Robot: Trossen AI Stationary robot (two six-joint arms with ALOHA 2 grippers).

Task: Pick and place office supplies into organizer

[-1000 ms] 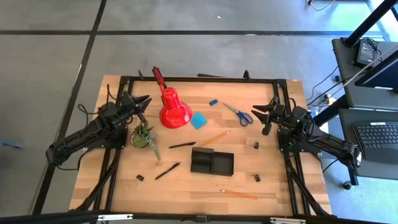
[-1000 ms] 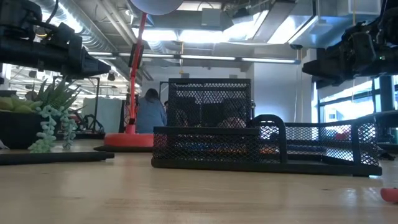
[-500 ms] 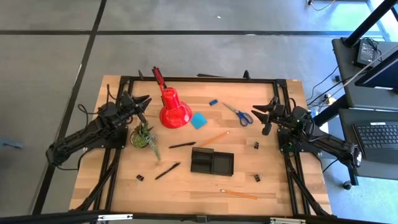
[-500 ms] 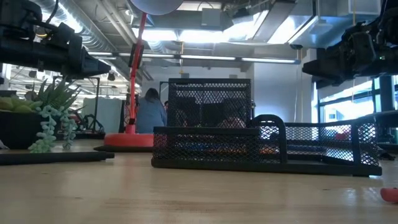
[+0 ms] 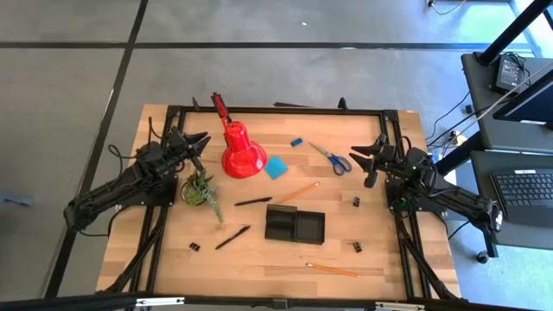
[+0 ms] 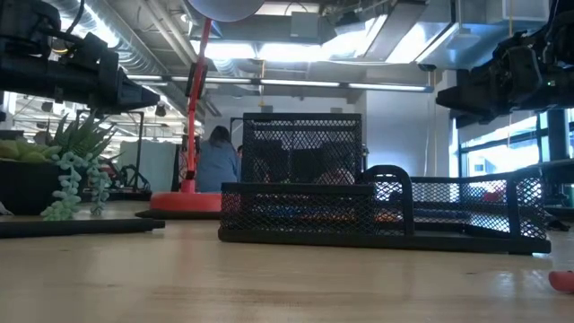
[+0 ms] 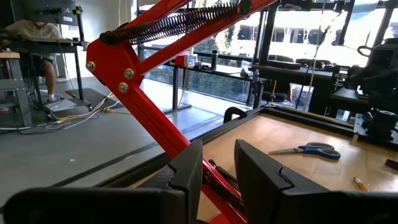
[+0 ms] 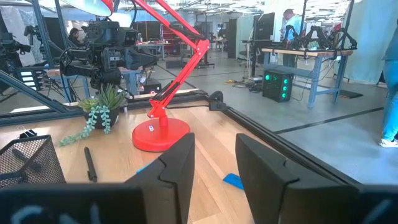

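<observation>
Grey floor [image 5: 285, 78], ceiling strip lights [image 6: 269, 49], distant workbenches [image 8: 298, 53].

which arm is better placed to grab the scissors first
Right. The right hand hovers open just beside the blue-handled scissors with nothing between them. The left hand is across the table, with the red lamp between it and the scissors.

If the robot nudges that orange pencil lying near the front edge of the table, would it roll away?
Probably a little. The orange pencil is long, thin and lies flat on the smooth wooden table, so a sideways push might roll it. It looks stiff and light, so lifting should be easy, though so slim a shaft may slip from the fingers.
</observation>
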